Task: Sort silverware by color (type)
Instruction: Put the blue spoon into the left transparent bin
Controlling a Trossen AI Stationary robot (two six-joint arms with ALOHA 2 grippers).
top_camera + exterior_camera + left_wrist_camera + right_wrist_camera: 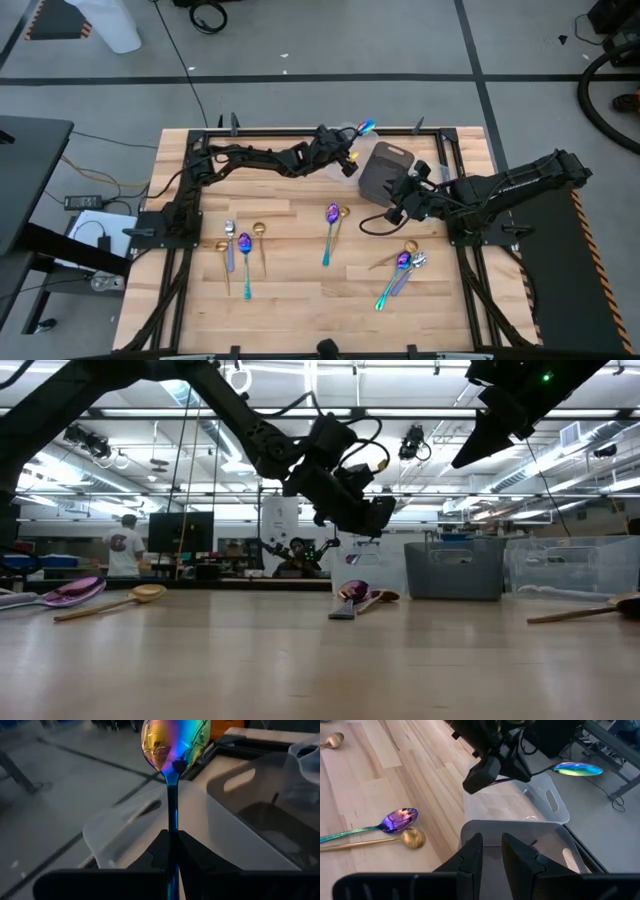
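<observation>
the dark bin (pixel 385 168) at the far edge of the table (pixel 300 300) is taken as landmark. well in front of the bin, toward the near right, a cluster of spoons (pixel 402 268) is seen: iridescent, gold and silver, overlapping. far to the near left of the bin a second group (pixel 243 250) is laid out, with a silver, an iridescent and two gold pieces side by side.

just in front of the bin, slightly left, an iridescent spoon (pixel 329 234) is found with a gold spoon (pixel 342 213) touching its bowl; both also appear in the right wrist view (pixel 395 820).

beside the bin's near right corner the right gripper (pixel 396 213) is held above the table, fingers (pixel 470 852) parted a little, nothing between them.

directly left of the bin a clear tray (pixel 515 800) is set. above that tray the left gripper (pixel 349 161) is raised, fingers (pixel 200 857) clamped on the handle of an iridescent spoon (pixel 173 742), whose bowl is pointed outward past the far table edge (pixel 366 127).
</observation>
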